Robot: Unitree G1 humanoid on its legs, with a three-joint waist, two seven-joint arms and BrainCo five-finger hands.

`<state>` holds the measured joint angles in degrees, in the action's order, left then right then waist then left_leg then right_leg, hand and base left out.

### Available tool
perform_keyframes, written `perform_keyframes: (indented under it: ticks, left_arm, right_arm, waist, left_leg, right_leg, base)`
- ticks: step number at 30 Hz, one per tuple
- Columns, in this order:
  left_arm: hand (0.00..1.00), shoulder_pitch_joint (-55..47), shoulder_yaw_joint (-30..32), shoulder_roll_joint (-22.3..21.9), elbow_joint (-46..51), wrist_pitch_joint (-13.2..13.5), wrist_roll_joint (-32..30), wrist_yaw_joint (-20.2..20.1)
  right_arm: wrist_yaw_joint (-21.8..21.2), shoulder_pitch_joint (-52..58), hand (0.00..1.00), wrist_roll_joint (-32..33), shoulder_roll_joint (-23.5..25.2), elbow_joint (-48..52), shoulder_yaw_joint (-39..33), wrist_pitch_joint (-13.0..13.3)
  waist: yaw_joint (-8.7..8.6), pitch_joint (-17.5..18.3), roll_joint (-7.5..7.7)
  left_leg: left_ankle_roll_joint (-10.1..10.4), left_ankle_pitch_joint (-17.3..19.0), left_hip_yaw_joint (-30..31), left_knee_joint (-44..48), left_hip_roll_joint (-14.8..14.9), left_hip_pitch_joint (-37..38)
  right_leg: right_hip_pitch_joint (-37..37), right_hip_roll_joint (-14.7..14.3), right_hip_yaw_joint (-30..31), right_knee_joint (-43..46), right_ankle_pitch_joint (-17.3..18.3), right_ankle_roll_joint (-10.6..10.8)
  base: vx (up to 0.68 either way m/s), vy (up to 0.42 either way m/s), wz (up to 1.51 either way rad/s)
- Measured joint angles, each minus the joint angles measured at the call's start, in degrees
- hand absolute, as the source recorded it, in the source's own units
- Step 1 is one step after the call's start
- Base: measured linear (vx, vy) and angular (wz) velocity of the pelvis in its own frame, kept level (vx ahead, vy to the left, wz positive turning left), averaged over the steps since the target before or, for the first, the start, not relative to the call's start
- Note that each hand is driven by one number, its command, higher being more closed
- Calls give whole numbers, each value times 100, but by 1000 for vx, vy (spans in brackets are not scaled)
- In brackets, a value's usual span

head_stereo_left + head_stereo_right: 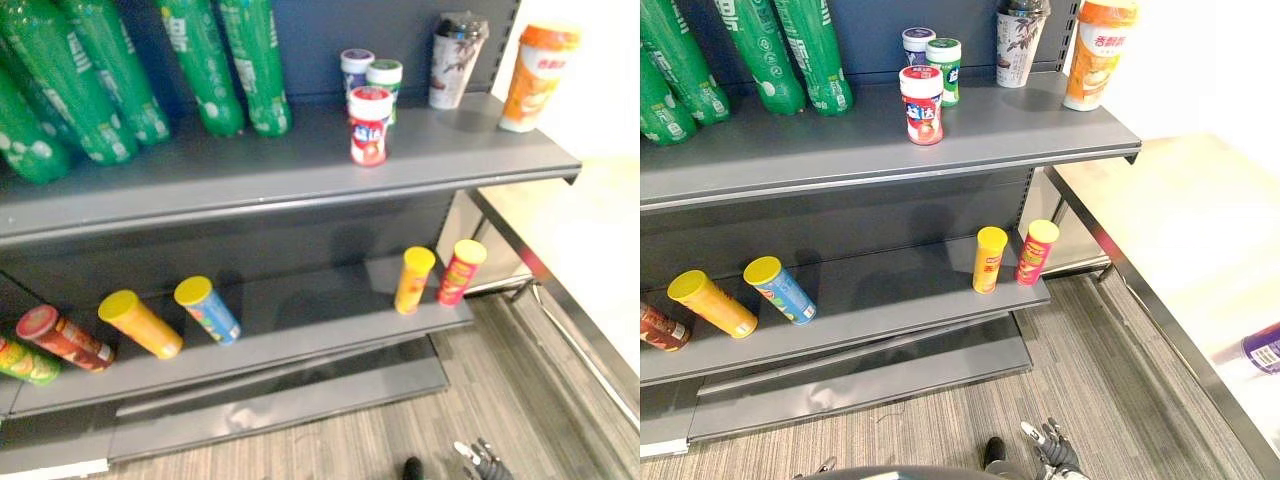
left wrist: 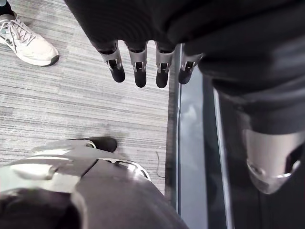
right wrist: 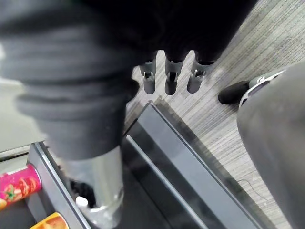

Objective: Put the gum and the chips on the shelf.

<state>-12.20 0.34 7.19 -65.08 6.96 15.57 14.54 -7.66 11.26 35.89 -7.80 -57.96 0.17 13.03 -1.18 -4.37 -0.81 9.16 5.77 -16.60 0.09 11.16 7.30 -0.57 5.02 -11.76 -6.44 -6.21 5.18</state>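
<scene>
The left hand (image 2: 139,67) hangs over the floor, its silver, dark-tipped fingers (image 2: 162,71) straight in a row and holding nothing. Taking the way the fingers point as twelve, its thumb (image 2: 271,162) sits apart from them at about ten o'clock. Grey striped carpet (image 2: 71,105) lies past the fingertips, and the dark grey shelf base (image 2: 193,157) runs along the twelve-to-six line on the nine o'clock side of the row, with the end finger over its edge. A person's white sneaker (image 2: 28,40) stands on the carpet at about four o'clock, well apart from the hand.
</scene>
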Motion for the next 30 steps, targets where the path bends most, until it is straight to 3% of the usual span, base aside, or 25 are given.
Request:
perform_keyframes:
  ticks: [7,15,20,22,25,26,27,28,29,30]
  left_arm:
    - [0,29,2,1,-60,9,6,-38]
    - [0,120,-16,-32,-69,9,-6,-140]
    - [0,182,234,-34,-57,6,-22,-177]
    - [0,167,429,-60,-14,4,-21,-187]
    - [0,116,726,-107,125,-2,-24,-189]
    - [0,144,799,-73,192,-2,-29,-190]
    - [0,154,796,-31,235,-6,-49,-198]
    - [0,156,794,-7,245,-8,-52,-207]
    - [0,200,865,39,254,-20,-52,-221]
    - [0,260,913,20,222,-78,-58,-242]
  right_arm:
    - [210,9,0,-219,158,-371,-441,106]
    - [545,9,0,-207,155,-373,-907,168]
    - [728,38,0,-187,383,-241,-1345,276]
    - [727,188,0,-128,538,66,-1386,286]
    - [663,266,0,23,840,330,-1482,387]
    - [597,259,0,24,879,325,-1526,388]
    - [566,290,0,40,872,306,-1574,411]
    - [542,303,0,49,864,303,-1575,463]
    - [476,251,0,52,838,293,-1541,521]
    - [409,101,0,50,824,295,-1430,604]
  waist:
    - [-11,-91,14]
    - [-21,-353,-51]
    - [-22,-493,57]
    - [-7,-517,113]
    - [-12,-557,89]
    - [-13,-580,114]
    - [3,-570,166]
    - [3,-568,219]
    - [11,-584,331]
    - [16,-648,322]
  left_leg:
    - [-23,39,16,11,-12,170]
    - [-169,591,-88,945,-37,-40]
    - [-288,1032,-630,1656,25,-259]
    - [-326,1229,-959,1932,142,-316]
    - [-370,1290,-1651,2108,544,-315]
    - [-345,1271,-1851,2112,724,-267]
    - [-318,1255,-2063,2106,812,-159]
    - [-316,1253,-2171,2120,815,-99]
    - [-329,1243,-2369,2217,781,-26]
    - [-579,1083,-2415,2381,832,-64]
  right_leg:
    - [-189,16,-19,29,39,29]
    - [189,234,284,1044,435,137]
    - [548,297,783,1149,347,320]
    - [678,358,609,1126,405,289]
    - [972,546,-492,1537,667,-120]
    - [1051,675,-903,2195,799,-315]
    - [968,858,-1133,2690,819,-373]
    - [883,959,-1217,2837,677,-439]
    - [858,951,-1271,2750,612,-368]
    - [850,807,-1406,2442,350,-609]
  base:
    - [0,1,1]
    - [-17,59,-14]
    - [-54,103,-52]
    - [-57,119,-88]
    - [57,62,-110]
    - [146,-13,-89]
    - [203,-46,-87]
    - [204,-82,-104]
    - [139,-103,-123]
    - [66,-109,-129]
